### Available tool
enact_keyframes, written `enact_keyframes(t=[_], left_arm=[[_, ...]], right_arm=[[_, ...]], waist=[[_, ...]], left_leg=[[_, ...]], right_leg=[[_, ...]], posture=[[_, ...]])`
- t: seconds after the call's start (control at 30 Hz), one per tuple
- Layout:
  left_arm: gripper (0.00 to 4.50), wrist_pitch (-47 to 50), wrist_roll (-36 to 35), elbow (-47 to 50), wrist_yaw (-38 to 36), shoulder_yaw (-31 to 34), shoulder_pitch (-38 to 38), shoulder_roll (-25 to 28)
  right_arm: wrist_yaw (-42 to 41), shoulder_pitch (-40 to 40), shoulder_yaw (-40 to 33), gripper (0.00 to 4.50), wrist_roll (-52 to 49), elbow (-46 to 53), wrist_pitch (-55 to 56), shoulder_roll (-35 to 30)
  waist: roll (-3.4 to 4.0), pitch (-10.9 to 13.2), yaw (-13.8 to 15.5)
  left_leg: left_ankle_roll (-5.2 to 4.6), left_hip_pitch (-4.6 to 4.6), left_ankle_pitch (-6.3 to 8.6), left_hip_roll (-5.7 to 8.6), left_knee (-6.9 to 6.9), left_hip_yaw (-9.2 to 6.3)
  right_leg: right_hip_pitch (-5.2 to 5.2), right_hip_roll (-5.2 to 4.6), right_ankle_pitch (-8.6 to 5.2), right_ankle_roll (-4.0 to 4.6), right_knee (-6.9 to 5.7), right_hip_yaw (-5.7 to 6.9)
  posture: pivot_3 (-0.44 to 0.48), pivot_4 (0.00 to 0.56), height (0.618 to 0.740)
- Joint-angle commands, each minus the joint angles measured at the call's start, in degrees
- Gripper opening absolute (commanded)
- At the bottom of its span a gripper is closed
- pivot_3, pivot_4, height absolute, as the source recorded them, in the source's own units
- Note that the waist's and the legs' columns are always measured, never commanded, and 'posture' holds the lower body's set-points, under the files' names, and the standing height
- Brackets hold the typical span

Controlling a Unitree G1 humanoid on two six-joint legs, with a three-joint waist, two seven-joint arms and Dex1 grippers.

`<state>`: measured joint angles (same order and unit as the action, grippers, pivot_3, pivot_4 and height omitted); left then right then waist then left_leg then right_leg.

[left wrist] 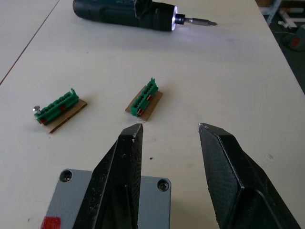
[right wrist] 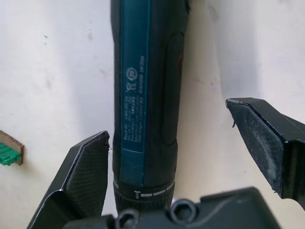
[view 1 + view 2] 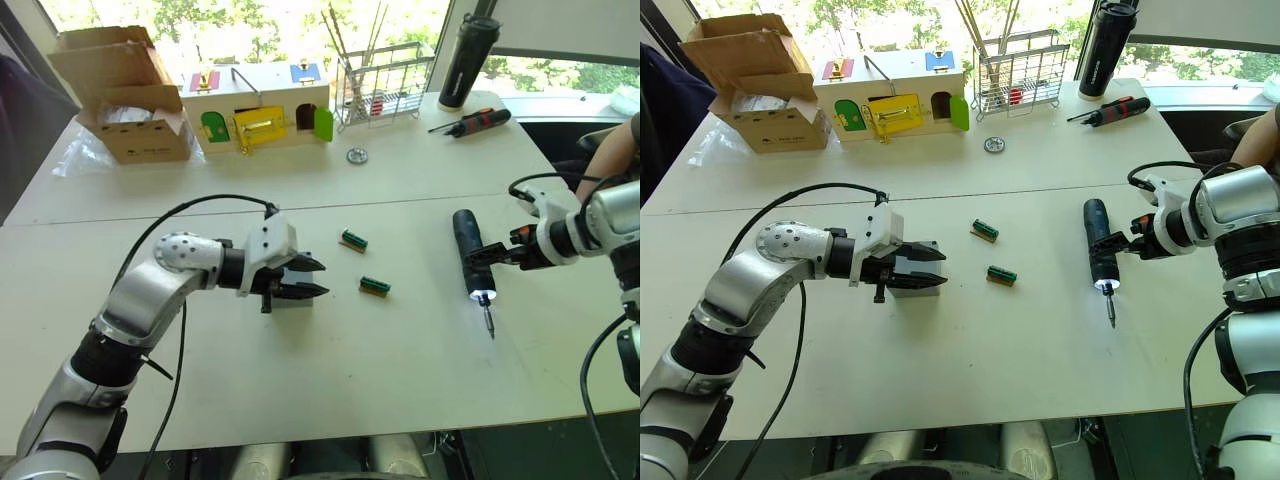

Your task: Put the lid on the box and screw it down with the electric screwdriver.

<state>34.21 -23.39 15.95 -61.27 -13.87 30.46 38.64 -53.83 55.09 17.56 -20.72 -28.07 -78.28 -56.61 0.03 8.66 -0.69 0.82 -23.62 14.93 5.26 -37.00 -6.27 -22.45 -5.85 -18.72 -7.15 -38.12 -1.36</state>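
The left gripper hung partly open above the small grey square plastic box, whose lid sat on it. The right gripper straddled the thick dark cylindrical electric screwdriver lying on the white table, fingers wide apart, not clamped.

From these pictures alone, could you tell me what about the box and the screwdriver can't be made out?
- The box: left gripper covers most of it in the eye views; the left wrist view's edge cuts it off.
- The lid: whether seated, unclear.
- The electric screwdriver: label print in the right wrist view too small to read.
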Motion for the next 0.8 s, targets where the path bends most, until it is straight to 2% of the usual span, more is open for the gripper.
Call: enact_keyframes(t=[0.03,0.23,0.37,0.43,0.47,0.6,0.8], left_arm=[[1.87,-0.9,0.0,-0.1,0.3,3.9,0.6,1.7],[1.87,2.5,-2.6,-3.0,3.6,11.7,0.4,2.9],[1.87,0.3,0.9,-12.3,9.8,16.7,-2.8,2.0],[1.87,-1.2,2.2,-13.9,9.7,16.5,-5.1,2.9],[1.87,-0.5,2.0,-12.4,8.9,16.2,-7.0,3.8],[1.87,2.6,0.3,-7.5,9.1,16.5,-10.2,4.6],[1.87,3.3,1.6,-3.5,10.2,15.1,-13.8,4.8]], right_arm=[[0.7,1.8,-3.5,4.42,0.7,6.8,1.7,-2.0],[0.8,-3.1,-3.8,4.42,3.9,23.8,13.1,-5.6],[-2.2,-14.3,-10.5,4.42,-4.8,43.5,21.0,0.4],[-2.5,-18.6,-10.1,4.42,-4.6,49.5,24.1,1.5],[-0.3,-20.4,-6.4,4.42,-1.0,51.8,27.1,3.0],[4.1,-23.4,-0.2,4.42,0.4,56.7,28.2,10.9],[9.6,-22.8,5.4,4.42,2.3,54.8,24.8,20.8]], waist=[[0.0,0.0,0.0],[0.0,0.0,0.0],[-0.02,0.0,-0.2],[-0.01,0.0,-0.4],[0.0,0.0,-0.3],[-0.14,0.0,0.0],[-0.16,0.0,0.1]], left_leg=[[0.0,-0.01,0.0,0.0,0.01,0.0],[0.0,-0.33,0.0,-0.01,-0.05,-0.03],[0.0,-0.34,0.0,-0.03,-0.08,-0.08],[0.0,-0.33,0.0,-0.1,-0.05,-0.1],[0.0,-0.33,0.0,-0.1,-0.05,-0.1],[0.03,-0.45,-0.02,-0.06,-0.2,-0.13],[0.09,-0.48,-0.05,0.02,-0.27,-0.31]], right_leg=[[-0.02,0.0,0.0,0.0,0.0,0.0],[-0.32,-0.02,0.0,-0.01,-0.07,0.01],[-0.3,-0.02,0.01,-0.01,-0.09,0.06],[-0.33,0.02,0.01,-0.02,-0.12,0.05],[-0.37,0.01,0.01,-0.02,-0.17,0.05],[-0.44,-0.03,0.01,-0.01,-0.2,0.05],[-0.32,-0.05,0.01,-0.01,-0.19,0.07]], posture=[[0.0,0.15,0.74],[0.0,0.15,0.74],[0.0,0.15,0.74],[0.0,0.15,0.74],[0.0,0.15,0.74],[0.0,0.15,0.74],[0.0,0.15,0.74]])
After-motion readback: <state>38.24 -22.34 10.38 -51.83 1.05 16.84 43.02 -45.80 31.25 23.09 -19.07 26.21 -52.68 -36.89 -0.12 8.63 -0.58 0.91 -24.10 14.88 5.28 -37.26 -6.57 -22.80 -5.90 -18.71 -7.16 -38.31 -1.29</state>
